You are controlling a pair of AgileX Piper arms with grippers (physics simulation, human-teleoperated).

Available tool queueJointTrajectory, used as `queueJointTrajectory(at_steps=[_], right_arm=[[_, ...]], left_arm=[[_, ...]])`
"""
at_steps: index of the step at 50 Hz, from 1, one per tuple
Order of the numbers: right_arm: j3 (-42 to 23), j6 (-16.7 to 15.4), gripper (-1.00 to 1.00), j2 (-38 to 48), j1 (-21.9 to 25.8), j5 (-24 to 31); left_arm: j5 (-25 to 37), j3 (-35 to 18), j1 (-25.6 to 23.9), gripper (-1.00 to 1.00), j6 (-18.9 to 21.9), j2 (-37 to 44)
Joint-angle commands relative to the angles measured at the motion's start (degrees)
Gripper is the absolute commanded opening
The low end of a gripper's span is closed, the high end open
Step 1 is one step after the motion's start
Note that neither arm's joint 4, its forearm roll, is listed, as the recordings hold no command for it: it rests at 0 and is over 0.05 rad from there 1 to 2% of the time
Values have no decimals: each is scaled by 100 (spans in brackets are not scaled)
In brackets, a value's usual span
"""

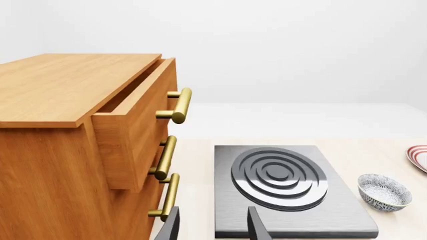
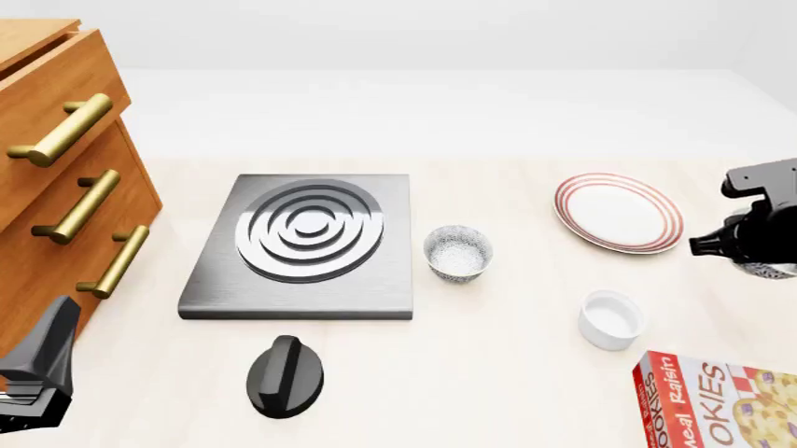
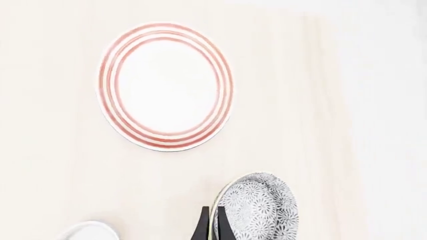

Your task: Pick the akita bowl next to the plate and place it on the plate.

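Note:
The akita bowl (image 3: 260, 212), grey-black speckled, is tilted on its side with its rim pinched between the fingers of my right gripper (image 3: 212, 227). In the front view only a sliver of this bowl (image 2: 768, 272) shows under the right gripper (image 2: 745, 250), just right of the plate (image 2: 619, 213). The white, red-ringed plate (image 3: 165, 85) lies bare on the table. A second alike bowl (image 2: 458, 252) stands upright beside the stove plate and also shows as the bowl (image 1: 383, 192) in the left wrist view. My left gripper (image 1: 213, 227) is open and holds nothing, low at the near left (image 2: 37, 373).
A wooden drawer cabinet (image 2: 50, 177) with brass handles stands at the left, its top drawer slightly pulled out. A grey stove plate (image 2: 305, 245) lies mid-table, a black knob (image 2: 286, 375) in front of it. A white ramekin (image 2: 611, 318) and a cookie box (image 2: 722, 401) sit near right.

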Motion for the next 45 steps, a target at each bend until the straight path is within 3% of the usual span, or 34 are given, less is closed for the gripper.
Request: queueJointTrajectory(at_steps=[1,22,45], right_arm=[[-466,-104,-100,-189,312,428],[-1697,-186,-100,93,1059,1130],[-2487,-198,-100,739,1587,1204]], left_arm=[[0,0,0,100,0,0],[0,0,-1,100,0,0],[0,0,0,100,1,0]])
